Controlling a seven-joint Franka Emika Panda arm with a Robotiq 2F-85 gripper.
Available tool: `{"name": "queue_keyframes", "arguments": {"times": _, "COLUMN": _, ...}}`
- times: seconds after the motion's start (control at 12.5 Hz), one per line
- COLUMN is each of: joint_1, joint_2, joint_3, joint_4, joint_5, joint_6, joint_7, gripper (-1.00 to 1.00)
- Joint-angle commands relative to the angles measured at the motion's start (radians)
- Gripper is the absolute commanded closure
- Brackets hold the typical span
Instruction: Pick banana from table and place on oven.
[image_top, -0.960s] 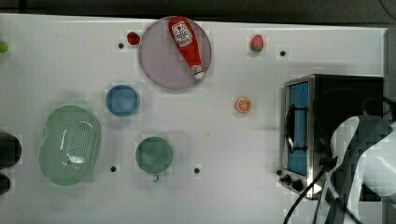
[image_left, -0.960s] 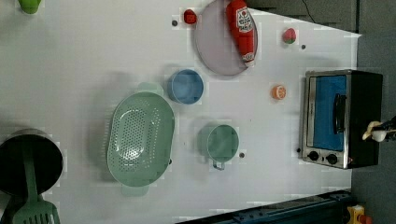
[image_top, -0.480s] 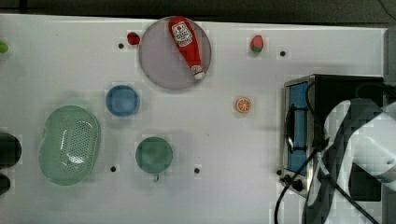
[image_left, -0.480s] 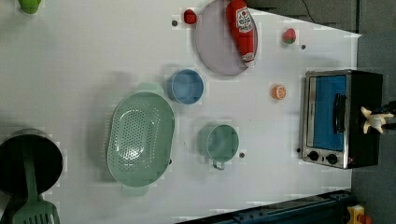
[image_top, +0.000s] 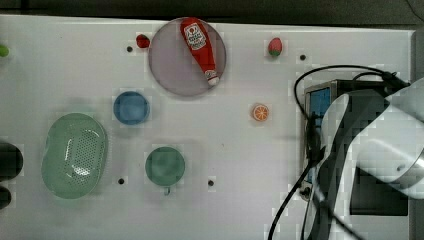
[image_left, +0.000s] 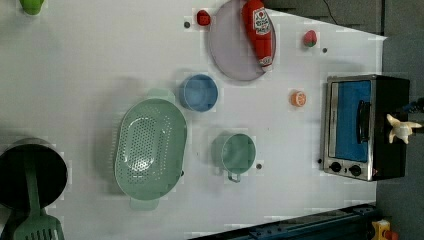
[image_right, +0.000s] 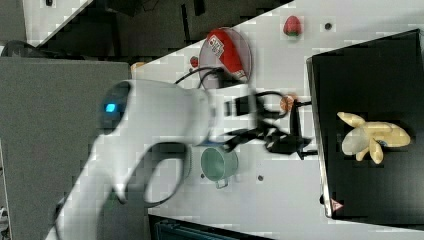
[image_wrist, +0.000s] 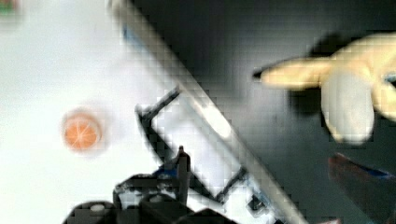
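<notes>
Resting star-peeled banana atop boxy oven

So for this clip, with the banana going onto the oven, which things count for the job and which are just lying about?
Part of the job:
- banana, lying on the oven's black top
- oven
- table

Just lying about:
- ketchup bottle on a plate
- orange slice
- blue bowl
- green cup
- green colander
- strawberry

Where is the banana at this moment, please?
The banana lies on the oven's black top, at the right view's right, apart from the arm; the orange slice sits on the table before the oven door.
</notes>
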Motion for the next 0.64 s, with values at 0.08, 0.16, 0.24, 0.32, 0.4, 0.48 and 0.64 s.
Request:
{"name": "queue_keyframes", "arguments": {"times": 0.08, "joint_1": 0.072, "joint_2": -0.159, "joint_3": 0.049, "joint_4": 0.029, "joint_5": 0.026, "joint_6": -0.105, "joint_7": 0.142, "gripper": -1.0}}
{"name": "queue_keyframes", "arguments": {"times": 0.16, "joint_1": 0.086, "joint_2": -0.201, "joint_3": 0.088, "joint_4": 0.027, "joint_5": 0.026, "joint_6": -0.138, "joint_7": 0.262, "gripper": -1.0}}
{"name": "queue_keyframes", "arguments": {"times": 0.24, "joint_1": 0.099, "joint_2": -0.241, "joint_3": 0.127, "joint_4": 0.022, "joint_5": 0.025, "joint_6": -0.167, "joint_7": 0.373, "gripper": -1.0}}
{"name": "queue_keyframes", "arguments": {"times": 0.32, "joint_1": 0.108, "joint_2": -0.28, "joint_3": 0.167, "joint_4": 0.01, "joint_5": 0.025, "joint_6": -0.186, "joint_7": 0.477, "gripper": -1.0}}
{"name": "queue_keyframes", "arguments": {"times": 0.4, "joint_1": 0.116, "joint_2": -0.319, "joint_3": 0.213, "joint_4": -0.009, "joint_5": 0.025, "joint_6": -0.191, "joint_7": 0.584, "gripper": -1.0}}
{"name": "queue_keyframes", "arguments": {"times": 0.48, "joint_1": 0.123, "joint_2": -0.354, "joint_3": 0.26, "joint_4": -0.031, "joint_5": 0.024, "joint_6": -0.192, "joint_7": 0.695, "gripper": -1.0}}
{"name": "queue_keyframes", "arguments": {"times": 0.64, "joint_1": 0.125, "joint_2": -0.418, "joint_3": 0.348, "joint_4": -0.081, "joint_5": 0.022, "joint_6": -0.194, "joint_7": 0.862, "gripper": -1.0}}
